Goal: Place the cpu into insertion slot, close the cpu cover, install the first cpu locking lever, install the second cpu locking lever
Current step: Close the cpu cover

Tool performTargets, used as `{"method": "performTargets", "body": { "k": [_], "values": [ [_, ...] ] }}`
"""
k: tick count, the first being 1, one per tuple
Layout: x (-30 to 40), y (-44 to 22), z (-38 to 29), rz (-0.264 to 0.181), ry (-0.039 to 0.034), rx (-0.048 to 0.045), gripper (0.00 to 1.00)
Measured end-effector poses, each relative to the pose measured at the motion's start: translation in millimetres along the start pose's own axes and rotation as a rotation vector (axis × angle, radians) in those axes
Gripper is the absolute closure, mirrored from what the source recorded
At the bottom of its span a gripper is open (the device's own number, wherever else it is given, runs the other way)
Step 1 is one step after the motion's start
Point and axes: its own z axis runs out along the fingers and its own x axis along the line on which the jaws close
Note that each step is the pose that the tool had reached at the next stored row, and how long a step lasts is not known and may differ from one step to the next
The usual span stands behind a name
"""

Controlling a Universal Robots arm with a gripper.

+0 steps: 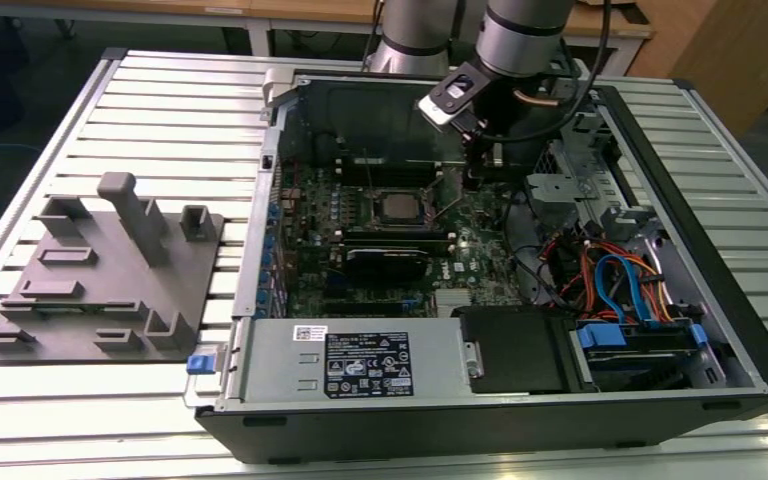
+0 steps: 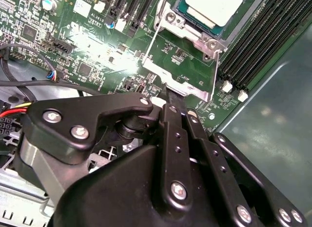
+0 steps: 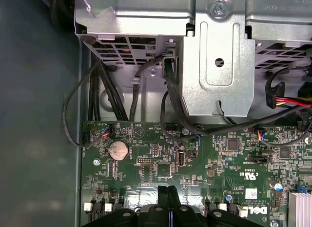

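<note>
Your gripper (image 3: 168,193), jaws shut empty, stood beside the cpu cover (image 2: 195,36), likely stiff, best pressed at its edge.

In the second wrist view the cpu (image 2: 214,7) is running off the edge, the gripper (image 2: 170,97) is blocking part of the green board (image 2: 102,56), and its tips are hiding what is lying under them.
</note>
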Motion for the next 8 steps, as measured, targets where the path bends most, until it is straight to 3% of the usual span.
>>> {"method": "performTargets", "body": {
  "k": [8],
  "values": [
    [0.0, -2.8, 0.0, 0.000, 0.0000, 0.0000, 0.90]
  ]
}}
